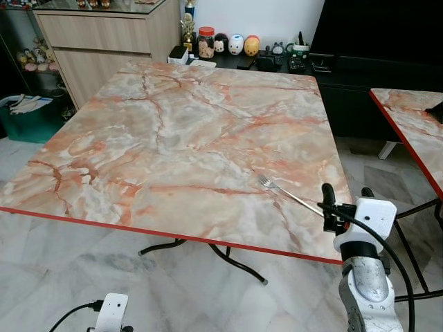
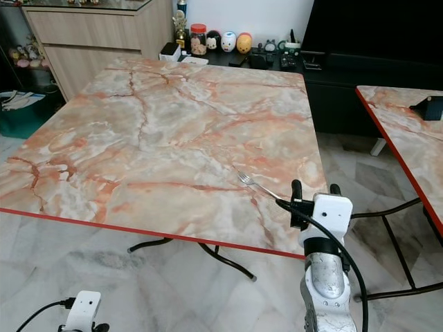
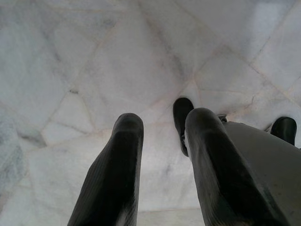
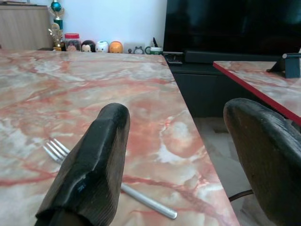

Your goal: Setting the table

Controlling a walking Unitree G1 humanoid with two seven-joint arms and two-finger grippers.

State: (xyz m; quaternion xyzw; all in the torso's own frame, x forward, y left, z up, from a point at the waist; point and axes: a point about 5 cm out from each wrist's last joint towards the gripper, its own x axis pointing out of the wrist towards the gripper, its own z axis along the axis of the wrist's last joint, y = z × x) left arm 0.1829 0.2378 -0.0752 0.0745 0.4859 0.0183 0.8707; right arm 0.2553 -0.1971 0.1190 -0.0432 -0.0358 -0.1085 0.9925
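On table (image 1: 173,138), fork (image 1: 287,195) lies by spread right claw (image 4: 183,155).

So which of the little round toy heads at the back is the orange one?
The orange head at the right end of the row, beside the white one; the black one stands next to the red-lidded jar.

A marbled bench (image 1: 173,138) with a red edge spans most of the scene. A silver fork (image 1: 287,193) lies flat on it near the 4 o'clock corner, tines pointing toward 10 o'clock. The right end effector (image 1: 344,198) sits at the bench edge just beside the handle end, black fingers spread apart. A second marbled bench (image 1: 415,131) stands at 3 o'clock. Jars and figurines (image 1: 228,44) line a dark shelf at 12 o'clock.
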